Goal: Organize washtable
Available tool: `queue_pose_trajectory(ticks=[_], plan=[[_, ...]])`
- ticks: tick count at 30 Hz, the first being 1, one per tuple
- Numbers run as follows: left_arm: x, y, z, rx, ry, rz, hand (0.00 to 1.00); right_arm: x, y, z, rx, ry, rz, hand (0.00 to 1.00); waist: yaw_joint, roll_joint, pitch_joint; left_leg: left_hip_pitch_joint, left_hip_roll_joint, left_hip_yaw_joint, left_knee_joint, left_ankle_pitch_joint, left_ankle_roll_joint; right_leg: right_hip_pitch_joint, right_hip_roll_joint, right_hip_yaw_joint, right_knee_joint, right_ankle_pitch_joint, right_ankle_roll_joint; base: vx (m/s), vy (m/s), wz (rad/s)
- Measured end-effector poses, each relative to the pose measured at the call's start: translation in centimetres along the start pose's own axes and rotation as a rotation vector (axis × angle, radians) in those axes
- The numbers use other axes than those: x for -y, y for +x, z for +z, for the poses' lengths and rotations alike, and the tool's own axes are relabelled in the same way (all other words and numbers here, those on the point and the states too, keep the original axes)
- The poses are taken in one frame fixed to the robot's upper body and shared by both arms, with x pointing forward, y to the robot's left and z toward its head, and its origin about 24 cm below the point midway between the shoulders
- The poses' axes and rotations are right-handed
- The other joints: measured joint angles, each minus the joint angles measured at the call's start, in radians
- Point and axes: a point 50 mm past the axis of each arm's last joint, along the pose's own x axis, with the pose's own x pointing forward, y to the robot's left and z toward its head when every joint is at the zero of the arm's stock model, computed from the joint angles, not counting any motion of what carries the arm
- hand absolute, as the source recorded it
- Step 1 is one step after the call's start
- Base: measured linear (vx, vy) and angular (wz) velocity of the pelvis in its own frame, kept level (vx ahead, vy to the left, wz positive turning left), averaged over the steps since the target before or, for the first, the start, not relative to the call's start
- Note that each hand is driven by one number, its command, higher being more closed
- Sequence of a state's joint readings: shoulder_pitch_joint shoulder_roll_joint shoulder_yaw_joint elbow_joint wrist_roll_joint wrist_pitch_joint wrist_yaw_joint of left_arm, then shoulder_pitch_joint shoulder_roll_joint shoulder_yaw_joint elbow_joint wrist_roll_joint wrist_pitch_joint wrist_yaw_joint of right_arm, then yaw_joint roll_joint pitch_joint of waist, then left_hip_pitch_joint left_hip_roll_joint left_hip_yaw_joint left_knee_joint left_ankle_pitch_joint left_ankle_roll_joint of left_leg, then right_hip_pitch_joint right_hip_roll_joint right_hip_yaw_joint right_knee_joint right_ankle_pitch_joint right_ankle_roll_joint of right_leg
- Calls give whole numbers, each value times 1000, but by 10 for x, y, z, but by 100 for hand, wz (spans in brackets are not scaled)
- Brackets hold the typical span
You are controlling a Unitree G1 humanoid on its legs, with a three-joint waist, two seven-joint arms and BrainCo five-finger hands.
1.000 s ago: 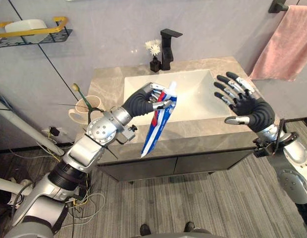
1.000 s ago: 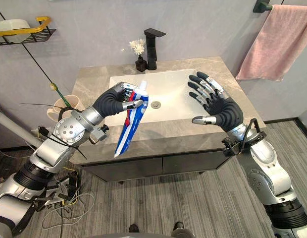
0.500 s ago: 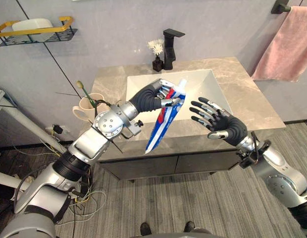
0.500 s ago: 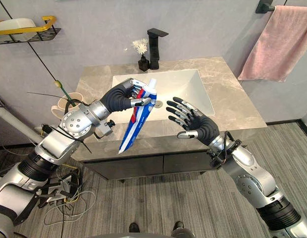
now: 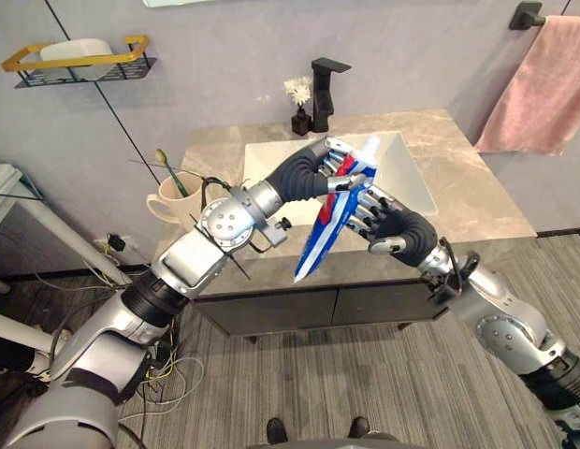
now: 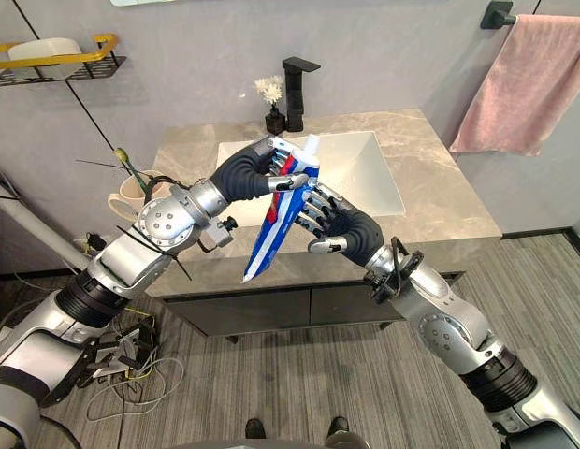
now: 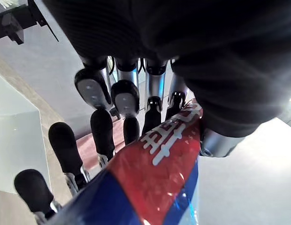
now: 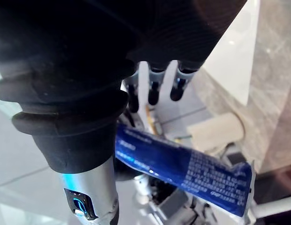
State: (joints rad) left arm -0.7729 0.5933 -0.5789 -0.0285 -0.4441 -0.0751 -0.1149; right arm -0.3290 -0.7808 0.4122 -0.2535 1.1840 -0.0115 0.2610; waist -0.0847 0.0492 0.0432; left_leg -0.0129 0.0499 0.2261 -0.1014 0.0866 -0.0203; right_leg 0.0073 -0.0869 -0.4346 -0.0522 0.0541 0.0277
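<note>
Blue toothpaste tube [image 5: 318, 238], one, left robot hand [image 5: 311, 174]

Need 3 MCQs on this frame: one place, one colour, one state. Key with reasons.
1. Where is the faucet? A behind the basin, by the flower vase; B on a windowsill; C on a stool.
2. Towel colour? A blue; B pink; C white.
3. Left robot hand? A open, empty; B shut on the toothpaste tube; C shut, empty.
Key: 1A, it stands at the basin's back rim; 2B, the hanging cloth is pink; 3B, its fingers curl round the tube.
</note>
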Motion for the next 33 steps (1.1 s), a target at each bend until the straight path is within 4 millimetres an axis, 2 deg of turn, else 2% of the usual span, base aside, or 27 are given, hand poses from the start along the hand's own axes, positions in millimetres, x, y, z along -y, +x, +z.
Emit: queue_pose_trajectory(ticks=[5,26,29,33], plan=[[-3,2,0,-4,-3,22,100,-3,5,-2,-6,25,19,0,13,14,-12,-8,0,-3,0,11,-5,-4,2,-1,-6,8,-3,2,12,0],[-4,2,-7,-25,-12,48,100,-8,14,-5,-6,106,21,0,20,3,-42,-23,4,-8,-1,34,-7,-3,11,-3,-42,35,-7,1,11,0],[-6,2,-8,-28,-11,63,100,-6,19,-2,-16,94,27,0,20,0,-44,-25,5,-8,-1,34,-7,-5,12,-2,-44,36,-6,10,8,0],[-5,6,-11,-47,4,50,100,-2,16,-1,-49,74,13,0,25,-2,-45,-32,4,-10,-1,35,-7,-11,12,-2,-44,42,-13,28,20,1]])
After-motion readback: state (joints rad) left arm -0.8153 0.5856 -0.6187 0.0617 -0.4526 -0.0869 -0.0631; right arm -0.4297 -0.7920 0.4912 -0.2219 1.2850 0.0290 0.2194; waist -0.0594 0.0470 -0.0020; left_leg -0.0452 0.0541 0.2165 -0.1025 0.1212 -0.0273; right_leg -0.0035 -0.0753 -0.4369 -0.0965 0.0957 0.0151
